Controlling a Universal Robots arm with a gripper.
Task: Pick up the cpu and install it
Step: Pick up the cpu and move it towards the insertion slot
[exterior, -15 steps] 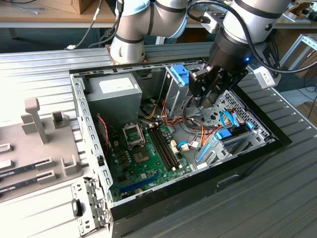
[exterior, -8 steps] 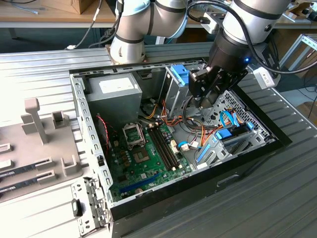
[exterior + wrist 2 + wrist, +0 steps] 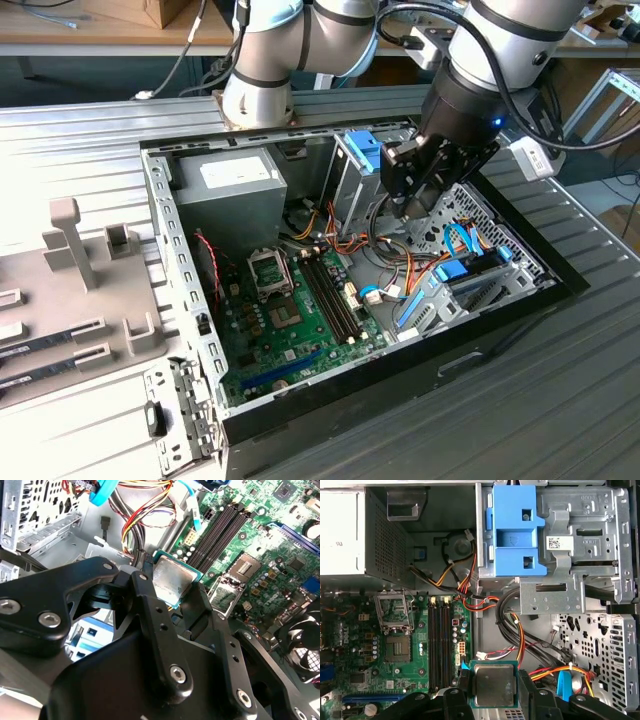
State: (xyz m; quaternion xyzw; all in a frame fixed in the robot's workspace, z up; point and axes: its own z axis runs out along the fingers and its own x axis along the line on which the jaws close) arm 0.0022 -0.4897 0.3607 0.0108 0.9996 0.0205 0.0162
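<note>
The cpu, a flat square chip with a silvery-grey top and a thin green rim, sits clamped between my gripper's black fingers. In the second wrist view the same cpu shows tilted, with my gripper shut on its edges. In the exterior view my gripper hangs inside the open computer case, above the cable bundle, to the exterior view's right of the motherboard. The socket frame lies apart from the chip, across the memory slots.
The open case holds a grey power supply, a blue-and-metal drive cage, orange, red and black cables and black memory slots. A dark square chip is soldered next to the socket. Grey fixtures stand outside at the exterior view's left.
</note>
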